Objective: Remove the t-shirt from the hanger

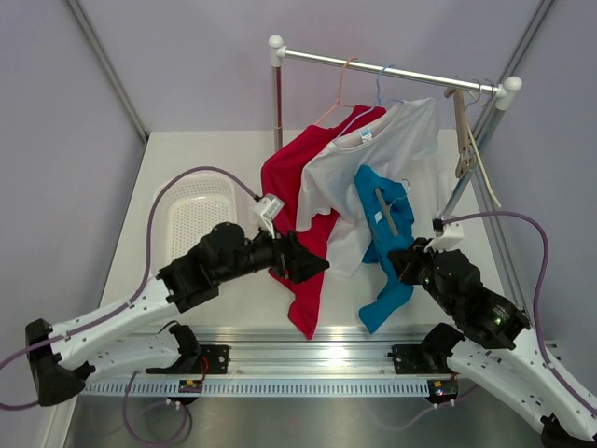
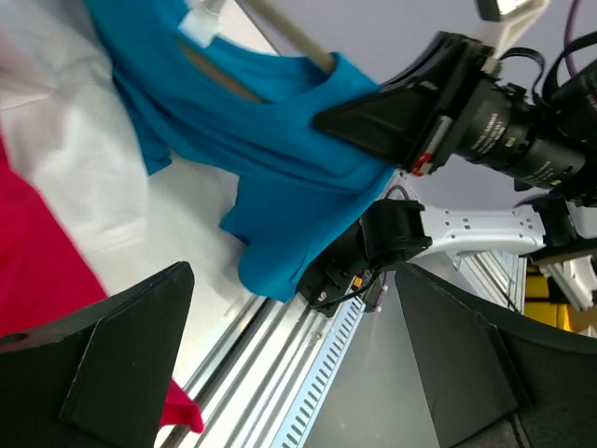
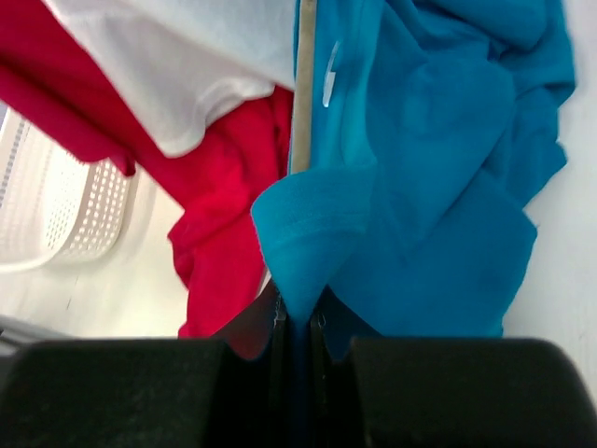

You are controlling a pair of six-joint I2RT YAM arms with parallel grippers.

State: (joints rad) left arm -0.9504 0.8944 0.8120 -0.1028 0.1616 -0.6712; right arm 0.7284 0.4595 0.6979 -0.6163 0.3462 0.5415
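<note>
A blue t-shirt [image 1: 382,238] hangs on a wooden hanger [image 1: 384,211] in front of a white t-shirt [image 1: 392,140] and a red t-shirt [image 1: 294,177] on the rack. My right gripper [image 1: 396,259] is shut on a fold of the blue t-shirt [image 3: 420,187] at its shoulder, with the fabric pinched between the jaws [image 3: 297,319]. The hanger bar [image 3: 303,93] shows just above that fold. My left gripper [image 1: 312,264] is open and empty, in front of the red t-shirt and left of the blue t-shirt [image 2: 280,149]. It faces the right gripper [image 2: 373,117].
A metal clothes rail [image 1: 392,70] on posts spans the back. An empty wooden hanger [image 1: 462,131] hangs at its right end. A white basket [image 1: 201,210] lies on the table at the left, also in the right wrist view [image 3: 56,205]. An aluminium rail [image 1: 308,359] runs along the front.
</note>
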